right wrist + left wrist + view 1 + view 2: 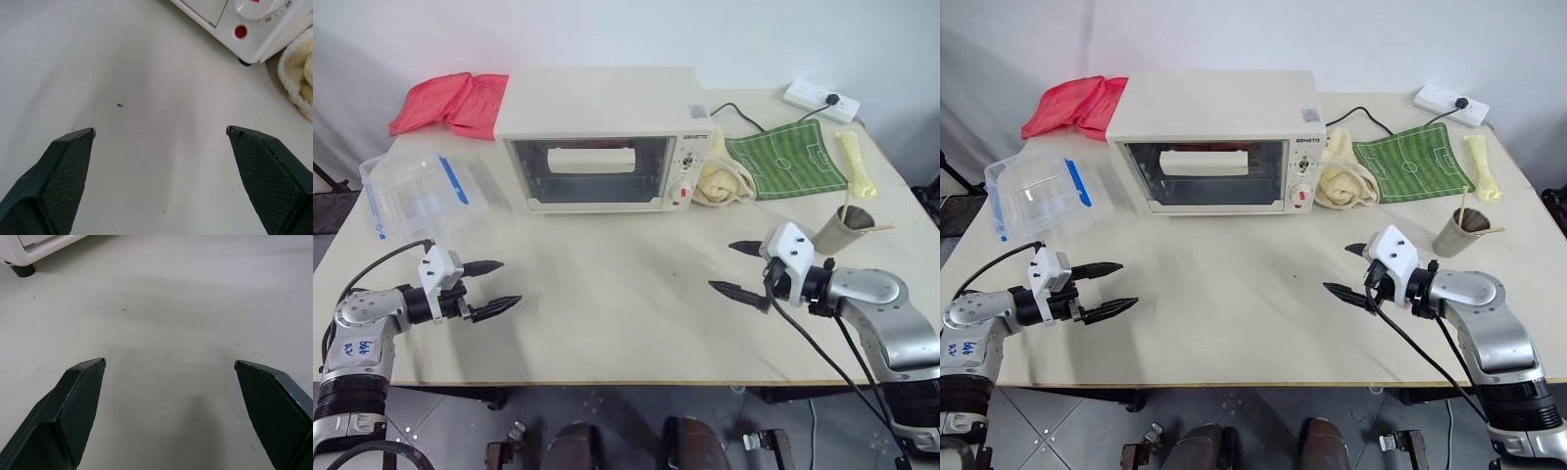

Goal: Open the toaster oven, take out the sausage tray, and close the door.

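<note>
The toaster oven (pixel 602 139) stands at the back middle of the surface (pixel 626 313), its door (pixel 589 171) closed, and whether there is a sausage tray inside cannot be made out through the glass. The door is stiff, hinged glass, probably fragile; the cream bar handle (pixel 591 160) across its top looks like the place to take hold and pull. In front of the oven, well apart from it, the left end effector (pixel 496 286) and right end effector (pixel 737 268) hover with fingers wide apart, empty.
</note>
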{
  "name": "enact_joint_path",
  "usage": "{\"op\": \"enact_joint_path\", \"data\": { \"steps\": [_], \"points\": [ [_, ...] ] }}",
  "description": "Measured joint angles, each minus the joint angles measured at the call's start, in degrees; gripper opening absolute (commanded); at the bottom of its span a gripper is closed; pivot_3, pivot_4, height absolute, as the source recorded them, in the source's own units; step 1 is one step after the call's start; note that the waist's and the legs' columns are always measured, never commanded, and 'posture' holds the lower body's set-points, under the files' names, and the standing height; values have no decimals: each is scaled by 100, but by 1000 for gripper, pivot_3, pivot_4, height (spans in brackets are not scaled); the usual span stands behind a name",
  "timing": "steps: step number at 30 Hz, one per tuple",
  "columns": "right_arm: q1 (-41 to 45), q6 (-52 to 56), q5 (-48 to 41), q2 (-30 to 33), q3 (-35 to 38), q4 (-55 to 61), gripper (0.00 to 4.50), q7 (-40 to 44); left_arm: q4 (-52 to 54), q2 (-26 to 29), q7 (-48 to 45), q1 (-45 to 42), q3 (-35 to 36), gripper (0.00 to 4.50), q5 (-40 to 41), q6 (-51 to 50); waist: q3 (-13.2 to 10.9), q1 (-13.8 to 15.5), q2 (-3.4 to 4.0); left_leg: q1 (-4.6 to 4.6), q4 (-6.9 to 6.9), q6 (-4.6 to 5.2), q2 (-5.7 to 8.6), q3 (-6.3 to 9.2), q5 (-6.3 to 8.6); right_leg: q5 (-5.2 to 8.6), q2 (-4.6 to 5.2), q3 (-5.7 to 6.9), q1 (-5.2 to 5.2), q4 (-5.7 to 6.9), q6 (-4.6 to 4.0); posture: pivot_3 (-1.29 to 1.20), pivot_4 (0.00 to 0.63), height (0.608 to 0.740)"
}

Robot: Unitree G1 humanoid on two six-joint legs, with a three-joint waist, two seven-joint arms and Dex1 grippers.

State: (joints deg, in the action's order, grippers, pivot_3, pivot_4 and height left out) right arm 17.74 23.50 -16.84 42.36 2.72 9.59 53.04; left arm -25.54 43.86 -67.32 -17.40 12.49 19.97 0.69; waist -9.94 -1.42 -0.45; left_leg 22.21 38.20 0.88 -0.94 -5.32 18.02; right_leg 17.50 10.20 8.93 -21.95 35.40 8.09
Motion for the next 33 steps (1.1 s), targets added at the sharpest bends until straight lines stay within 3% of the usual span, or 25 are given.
{"op": "enact_joint_path", "data": {
  "steps": [10,19,33],
  "points": [
    [402,460,35,2,-298,302,4500,-21,302,-45,717,-67,234,4494,144,-586,0,-3,0,0,1,0,-1,7,0,0,0,-1,-1,2,0,0,150,740],
    [1988,1132,13,-540,-831,-29,4500,-250,367,-28,725,-310,339,4494,345,-823,0,-17,0,0,1,-1,1,4,0,0,2,2,-6,10,0,0,150,740],
    [2497,1026,209,-892,-1174,-717,4500,-171,403,-90,756,-376,367,4494,345,-671,-1,-27,-2,5,1,-1,3,1,0,0,5,9,-11,13,0,0,150,740]
  ]
}}
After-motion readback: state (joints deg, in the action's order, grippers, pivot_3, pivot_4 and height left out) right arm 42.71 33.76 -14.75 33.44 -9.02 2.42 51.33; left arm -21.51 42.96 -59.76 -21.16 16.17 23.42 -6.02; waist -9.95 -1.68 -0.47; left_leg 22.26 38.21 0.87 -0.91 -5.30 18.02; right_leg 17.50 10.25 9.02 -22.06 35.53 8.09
